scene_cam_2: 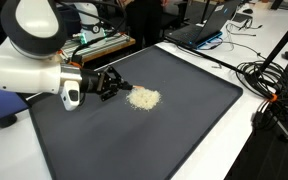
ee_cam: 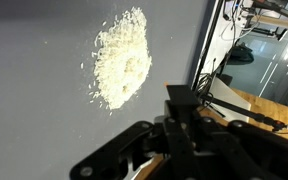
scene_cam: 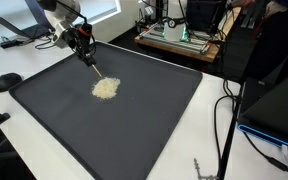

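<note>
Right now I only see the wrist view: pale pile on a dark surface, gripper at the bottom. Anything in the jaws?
Observer: Yes. In an exterior view the gripper is shut on a thin pale stick, slanted down toward the pile.
Operator: Stick tip in the pile?
Observer: The tip ends at the pile's near edge in both exterior views; whether it touches I cannot tell.
Operator: Room around the pile?
Observer: It sits well inside a black mat that lies on a white table.
</note>
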Controlling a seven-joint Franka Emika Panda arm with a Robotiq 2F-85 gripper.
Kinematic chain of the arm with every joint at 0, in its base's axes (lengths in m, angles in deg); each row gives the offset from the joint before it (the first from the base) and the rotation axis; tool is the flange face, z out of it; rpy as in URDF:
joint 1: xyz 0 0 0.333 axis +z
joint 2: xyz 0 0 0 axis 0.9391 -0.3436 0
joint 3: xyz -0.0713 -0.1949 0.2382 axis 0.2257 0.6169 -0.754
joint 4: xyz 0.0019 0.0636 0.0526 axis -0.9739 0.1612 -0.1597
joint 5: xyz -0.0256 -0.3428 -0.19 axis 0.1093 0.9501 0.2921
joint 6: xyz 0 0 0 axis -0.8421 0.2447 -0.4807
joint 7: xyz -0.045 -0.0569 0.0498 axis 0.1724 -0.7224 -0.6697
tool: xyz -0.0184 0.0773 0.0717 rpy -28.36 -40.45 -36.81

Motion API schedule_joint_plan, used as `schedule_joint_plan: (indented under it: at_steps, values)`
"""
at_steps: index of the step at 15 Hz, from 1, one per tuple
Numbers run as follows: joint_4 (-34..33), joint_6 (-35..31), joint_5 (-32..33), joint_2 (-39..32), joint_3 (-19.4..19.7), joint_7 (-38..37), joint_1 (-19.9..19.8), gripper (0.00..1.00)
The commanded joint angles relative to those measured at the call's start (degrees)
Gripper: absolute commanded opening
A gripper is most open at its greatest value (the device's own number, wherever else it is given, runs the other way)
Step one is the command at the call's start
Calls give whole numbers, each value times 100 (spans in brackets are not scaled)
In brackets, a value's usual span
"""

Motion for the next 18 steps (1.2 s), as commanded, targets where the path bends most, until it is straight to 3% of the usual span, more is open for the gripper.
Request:
schedule_joint_plan:
  at_steps: [1, 9, 18]
  values:
    - [135, -258, -508, -20, 196, 117, 170, 3]
    - [232, -711, -1041, -95, 428, 107, 398, 3]
    - [501, -868, -1130, -50, 605, 105, 578, 3]
